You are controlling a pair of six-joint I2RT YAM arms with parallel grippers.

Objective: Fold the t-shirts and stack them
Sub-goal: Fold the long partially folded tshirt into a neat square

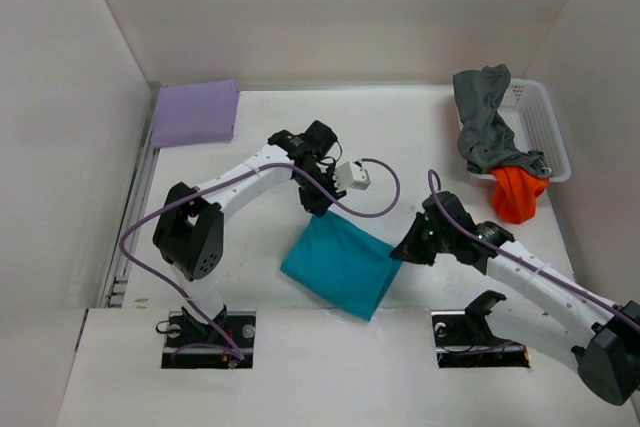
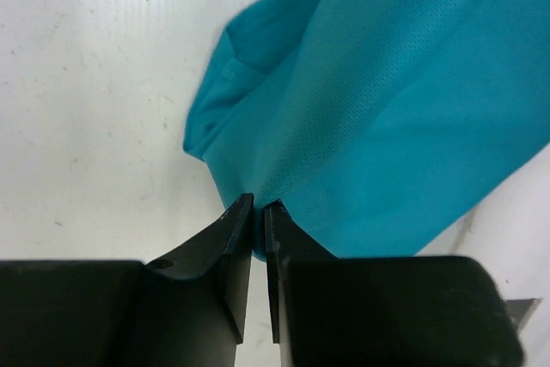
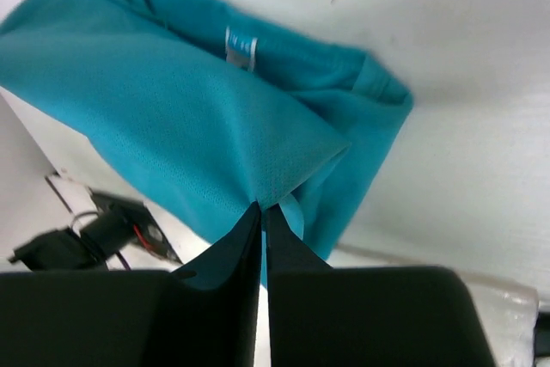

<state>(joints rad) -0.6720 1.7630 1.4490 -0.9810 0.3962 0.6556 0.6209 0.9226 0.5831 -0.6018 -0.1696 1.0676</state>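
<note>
We see the folded teal t-shirt (image 1: 340, 267) lying on the counter (image 1: 420, 147) between both arms, the right gripper (image 3: 262, 208) pinched on a peaked-up corner of it and the left gripper (image 2: 259, 204) with jaws all but together at its opposite edge, though we cannot tell whether cloth is caught there.
</note>
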